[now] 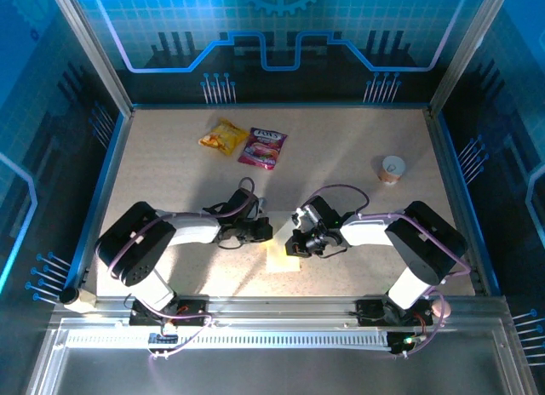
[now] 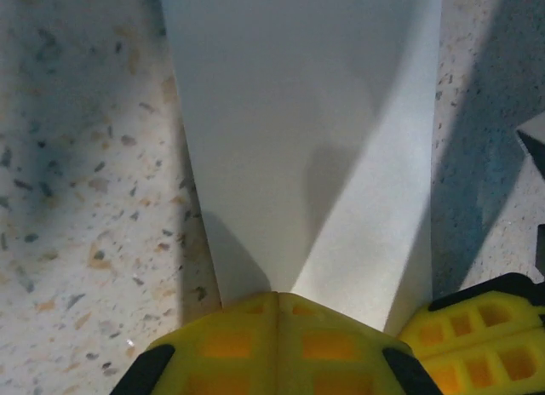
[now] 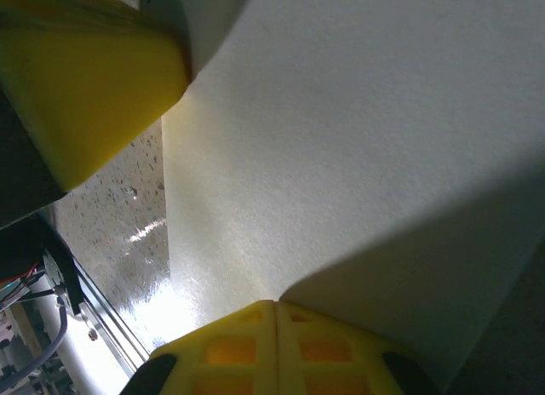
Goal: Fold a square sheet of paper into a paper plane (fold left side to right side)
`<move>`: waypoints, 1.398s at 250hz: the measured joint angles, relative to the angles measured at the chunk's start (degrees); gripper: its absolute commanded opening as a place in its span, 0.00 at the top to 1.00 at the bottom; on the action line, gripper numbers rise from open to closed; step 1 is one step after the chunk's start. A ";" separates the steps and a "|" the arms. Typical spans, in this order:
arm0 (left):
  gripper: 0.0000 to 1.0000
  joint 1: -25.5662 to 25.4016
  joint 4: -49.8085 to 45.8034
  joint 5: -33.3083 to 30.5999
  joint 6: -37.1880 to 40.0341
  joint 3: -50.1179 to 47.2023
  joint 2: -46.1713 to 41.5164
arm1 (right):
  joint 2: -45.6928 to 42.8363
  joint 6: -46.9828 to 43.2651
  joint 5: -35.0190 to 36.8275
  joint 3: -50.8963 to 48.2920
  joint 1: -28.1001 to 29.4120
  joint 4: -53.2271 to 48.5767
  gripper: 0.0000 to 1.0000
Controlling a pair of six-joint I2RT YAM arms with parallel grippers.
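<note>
My left fingers (image 2: 247, 340) are pressed together, pressing down on the white sheet of paper (image 2: 306, 140). The paper lies on the speckled table (image 2: 77, 242) between my two arms, near the front. My right fingers (image 3: 238, 348) are pressed together on its other side, and the paper lies flat there. Farther back sit a yellow packet (image 1: 223, 138) and a pink packet (image 1: 262, 147). A small cup (image 1: 392, 168) stands off to the right.

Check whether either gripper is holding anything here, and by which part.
Nothing looks gripped. The left gripper and the right gripper are both shut, their tips pressed onto the white paper, which lies flat on the table.
</note>
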 measured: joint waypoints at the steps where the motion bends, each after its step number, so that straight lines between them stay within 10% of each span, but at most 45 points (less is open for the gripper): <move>1: 0.98 -0.02 0.02 -0.04 0.02 0.02 0.00 | 0.00 0.00 0.00 0.02 0.00 0.00 0.99; 149: 1.00 -2.40 0.90 -3.56 -0.66 -0.50 -0.52 | -19.56 -3.69 3.61 2.64 -5.68 -16.59 0.57; 350: 1.00 -2.78 0.81 -4.35 -0.68 -0.61 -0.81 | -12.20 -1.51 -2.21 -3.78 -1.36 -16.17 0.57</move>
